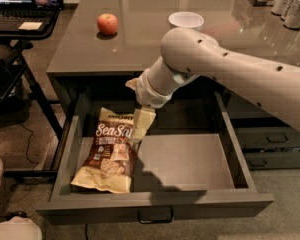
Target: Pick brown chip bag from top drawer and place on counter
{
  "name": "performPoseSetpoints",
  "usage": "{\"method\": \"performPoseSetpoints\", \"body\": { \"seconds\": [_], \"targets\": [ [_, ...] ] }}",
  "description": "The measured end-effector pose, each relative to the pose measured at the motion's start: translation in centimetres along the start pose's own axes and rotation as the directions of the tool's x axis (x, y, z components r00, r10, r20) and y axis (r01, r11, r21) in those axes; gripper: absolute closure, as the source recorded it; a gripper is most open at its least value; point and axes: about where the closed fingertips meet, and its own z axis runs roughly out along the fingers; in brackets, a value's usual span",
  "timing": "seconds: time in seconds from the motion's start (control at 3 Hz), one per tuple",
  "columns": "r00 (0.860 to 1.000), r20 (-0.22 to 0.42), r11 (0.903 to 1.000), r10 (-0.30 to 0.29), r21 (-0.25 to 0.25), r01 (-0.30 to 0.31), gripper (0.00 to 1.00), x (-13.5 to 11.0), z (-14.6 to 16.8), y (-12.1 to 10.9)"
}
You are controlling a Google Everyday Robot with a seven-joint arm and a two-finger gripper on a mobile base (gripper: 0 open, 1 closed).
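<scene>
The brown chip bag (109,154) lies flat on the left side of the open top drawer (190,160), its "Sea Salt" lettering facing up. My gripper (141,126) hangs from the pale arm inside the drawer, at the bag's upper right edge and overlapping it. I cannot tell whether it touches the bag. The glossy grey-brown counter (140,44) runs above and behind the drawer. The arm reaches in from the right across the counter's front edge.
A red apple (107,24) and a white bowl (186,20) stand on the counter, with cans (290,1) at the far right. A stand with a laptop (20,11) is at the left. Narrower grey drawers (270,140) are at the right.
</scene>
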Motion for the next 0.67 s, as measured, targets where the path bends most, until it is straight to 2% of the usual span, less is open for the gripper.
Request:
{"method": "performPoseSetpoints", "body": {
  "seconds": [0.67],
  "targets": [
    [0.998, -0.06, 0.9997, 0.004, -0.025, -0.006, 0.0, 0.1, 8.2, -1.3]
  ]
}}
